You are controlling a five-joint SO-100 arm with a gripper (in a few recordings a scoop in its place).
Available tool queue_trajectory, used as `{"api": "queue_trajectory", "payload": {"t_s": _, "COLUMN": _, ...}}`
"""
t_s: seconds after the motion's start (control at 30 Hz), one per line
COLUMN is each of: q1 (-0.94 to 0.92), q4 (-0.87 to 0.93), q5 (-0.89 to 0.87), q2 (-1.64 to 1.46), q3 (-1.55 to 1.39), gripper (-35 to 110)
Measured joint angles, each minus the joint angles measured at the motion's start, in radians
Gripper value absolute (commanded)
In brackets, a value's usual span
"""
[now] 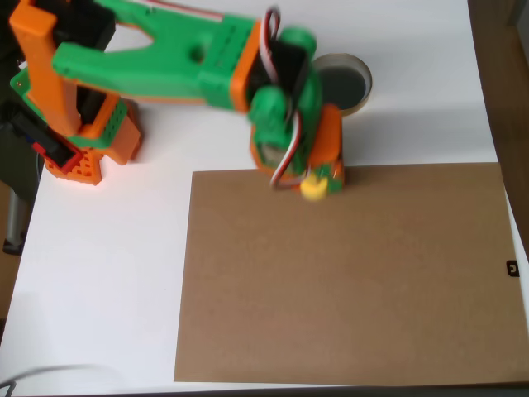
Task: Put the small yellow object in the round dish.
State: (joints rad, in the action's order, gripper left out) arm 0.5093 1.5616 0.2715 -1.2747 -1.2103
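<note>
One tiny yellow plastic piece sits at the jaws, grip unclear, near one tan-rimmed round dish, brown cardboard sheet below.

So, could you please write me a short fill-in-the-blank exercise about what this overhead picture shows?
1. The small yellow object sits at the tip of the gripper, over the ____ edge of the brown cardboard sheet.
2. The round dish has a ____ inside.
3. The dish stands on the ____ table, not on the cardboard.

Missing words: top; dark; white
</note>
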Motion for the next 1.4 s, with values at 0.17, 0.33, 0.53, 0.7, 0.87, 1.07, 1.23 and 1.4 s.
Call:
{"api": "queue_trajectory", "payload": {"t_s": 0.17, "q1": 0.161, "q4": 0.04, "q5": -0.006, "q2": 0.005, "q3": 0.037, "gripper": 0}}
{"api": "queue_trajectory", "payload": {"t_s": 0.33, "q1": 0.298, "q4": 0.094, "q5": -0.005, "q2": 0.043, "q3": 0.121, "gripper": 0}}
{"api": "queue_trajectory", "payload": {"t_s": 0.53, "q1": 0.399, "q4": 0.107, "q5": -0.025, "q2": 0.091, "q3": 0.152, "gripper": 0}}
{"api": "queue_trajectory", "payload": {"t_s": 0.7, "q1": 0.453, "q4": 0.106, "q5": -0.064, "q2": 0.129, "q3": 0.186, "gripper": 0}}
{"api": "queue_trajectory", "payload": {"t_s": 0.87, "q1": 0.482, "q4": 0.087, "q5": -0.101, "q2": 0.175, "q3": 0.21, "gripper": 0}}
{"api": "queue_trajectory", "payload": {"t_s": 1.07, "q1": 0.522, "q4": 0.051, "q5": -0.115, "q2": 0.206, "q3": 0.21, "gripper": 0}}
{"api": "queue_trajectory", "payload": {"t_s": 1.23, "q1": 0.561, "q4": 0.02, "q5": -0.12, "q2": 0.238, "q3": 0.218, "gripper": 0}}
{"api": "queue_trajectory", "payload": {"t_s": 1.4, "q1": 0.561, "q4": 0.015, "q5": -0.127, "q2": 0.262, "q3": 0.236, "gripper": 0}}
